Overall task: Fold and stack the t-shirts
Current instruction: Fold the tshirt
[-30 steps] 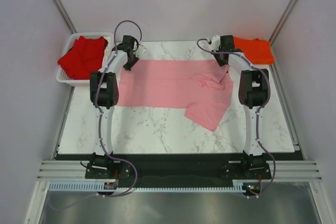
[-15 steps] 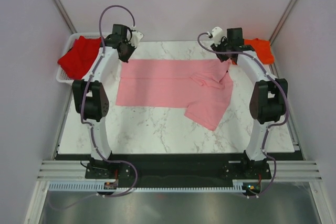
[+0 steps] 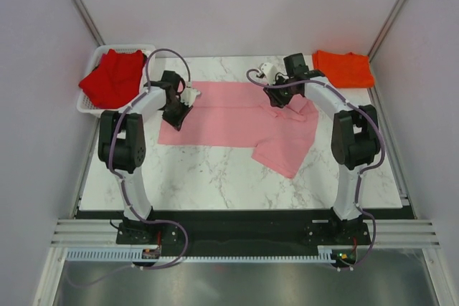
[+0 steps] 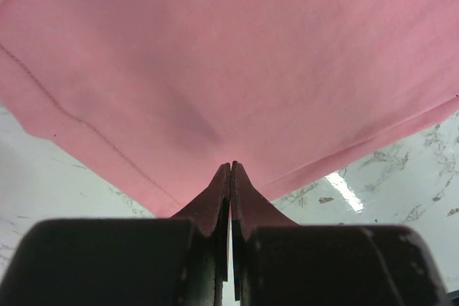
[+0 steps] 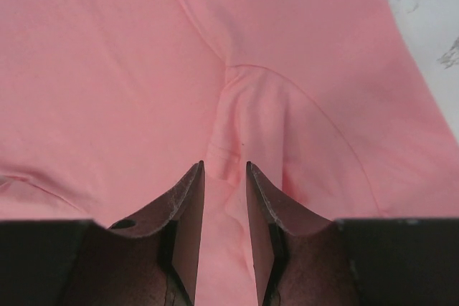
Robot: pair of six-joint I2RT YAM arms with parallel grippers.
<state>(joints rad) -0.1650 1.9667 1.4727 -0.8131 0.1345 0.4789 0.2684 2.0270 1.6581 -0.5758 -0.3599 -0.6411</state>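
Plainly the pink t-shirt lay flat right of the basket: light, limp, best pinched at hems. Nearest the basket the left gripper was pressed together, not nipping cloth; farther off, the right gripper stood slightly spread astride a fold.

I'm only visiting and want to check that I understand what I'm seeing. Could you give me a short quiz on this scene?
1. Which t-shirt lies in the white basket? A pink, B orange, C red.
2. True or false: the right claw is shut tight.
3. Fill in: the left claw is shut, empty, above the ___ t-shirt.

Key:
1. C, the red t-shirt.
2. False: a gap shows between its fingers.
3. Pink: the pink t-shirt spread on the table.
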